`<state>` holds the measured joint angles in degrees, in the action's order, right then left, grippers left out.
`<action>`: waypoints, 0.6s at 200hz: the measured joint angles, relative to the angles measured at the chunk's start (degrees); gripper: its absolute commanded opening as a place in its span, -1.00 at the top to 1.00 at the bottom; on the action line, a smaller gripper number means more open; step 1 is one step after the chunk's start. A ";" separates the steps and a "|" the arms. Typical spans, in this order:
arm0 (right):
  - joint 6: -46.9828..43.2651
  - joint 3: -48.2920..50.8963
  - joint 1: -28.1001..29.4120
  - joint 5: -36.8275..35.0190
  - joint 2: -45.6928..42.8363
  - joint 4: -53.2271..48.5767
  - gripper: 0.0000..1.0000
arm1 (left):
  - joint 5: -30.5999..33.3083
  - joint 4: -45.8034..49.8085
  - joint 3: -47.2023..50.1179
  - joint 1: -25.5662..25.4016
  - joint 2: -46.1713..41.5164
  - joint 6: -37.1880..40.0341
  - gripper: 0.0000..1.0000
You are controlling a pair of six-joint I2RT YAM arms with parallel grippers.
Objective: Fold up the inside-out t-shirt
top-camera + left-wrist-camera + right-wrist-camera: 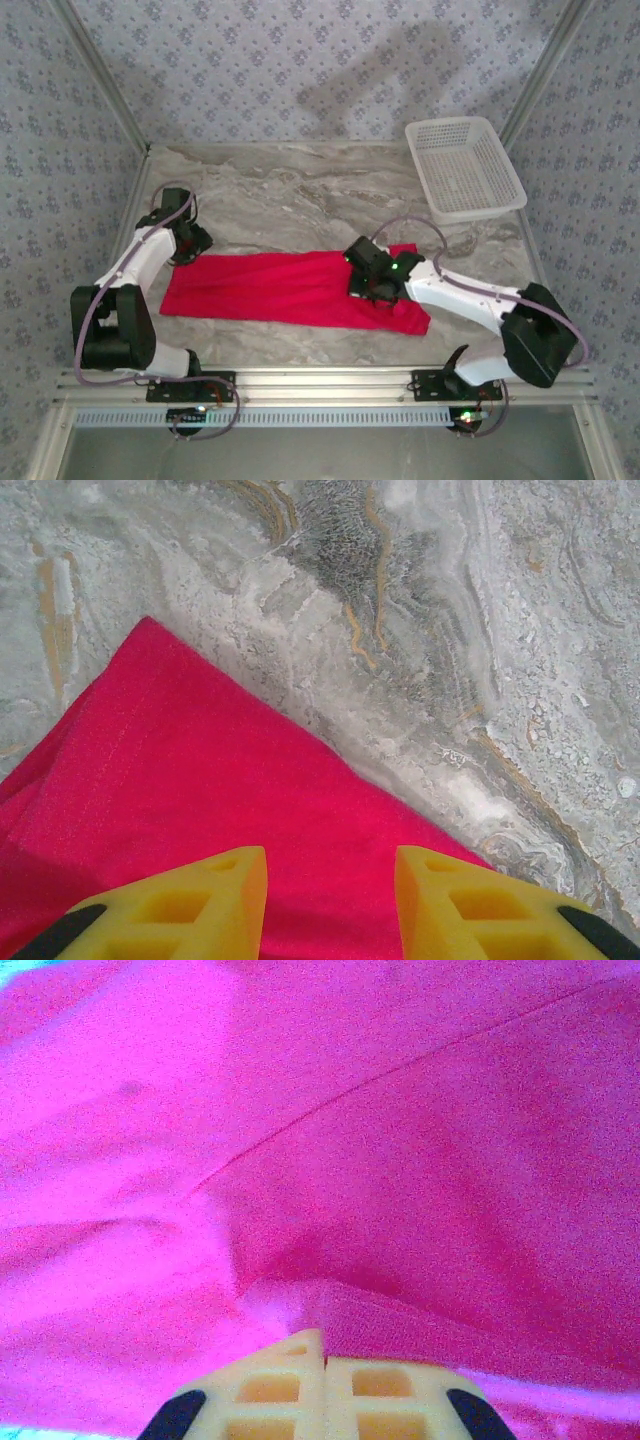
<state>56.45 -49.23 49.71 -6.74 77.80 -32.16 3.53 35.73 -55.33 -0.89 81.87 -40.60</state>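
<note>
**Op:** Left of the basket (pixel 483 211) and nearer the arm bases, the t-shirt (pixel 270 288) lies flat on the table (pixel 300 190). It's a long red strip, well apart from the basket.

**Eng:** Claw states?

**Op:** I read the right gripper (pixel 323 1345) as fully closed. Its yellow fingers (pixel 270 1385) touch each other and pinch a raised fold of the cloth. From overhead I see it on the strip's end nearer the basket.

**Eng:** And the other?

**Op:** I've got the left gripper (pixel 330 870) at the strip's end farthest from the basket, over the far corner. The jaws are partly apart, red cloth shows through the gap, and nothing sits between them. I can't tell whether the tips touch the fabric.

**Eng:** Cloth condition?

**Op:** On the right wrist camera a seam (pixel 400 1070) runs diagonally across the cloth ahead of the claw. On the left wrist camera the corner comes to a clean point, with bare marble beyond it.
</note>
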 measured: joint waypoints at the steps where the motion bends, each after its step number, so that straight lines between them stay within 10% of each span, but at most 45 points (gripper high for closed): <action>1: 0.17 0.04 0.33 -0.13 -0.24 0.00 1.00 | -0.02 0.00 0.00 0.00 0.00 0.00 0.24; 61: 13.16 6.19 11.50 -6.40 -3.04 -2.21 0.03 | -0.74 0.04 0.00 -0.42 0.00 0.37 0.25; 120: 9.90 -1.49 9.92 -10.21 -7.93 -9.29 -0.12 | -1.60 1.07 -3.19 -0.68 2.38 1.73 0.25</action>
<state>66.35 -50.72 59.64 -16.95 69.87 -41.45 1.93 36.80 -58.52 -1.56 84.25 -38.87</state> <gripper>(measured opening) 0.541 0.379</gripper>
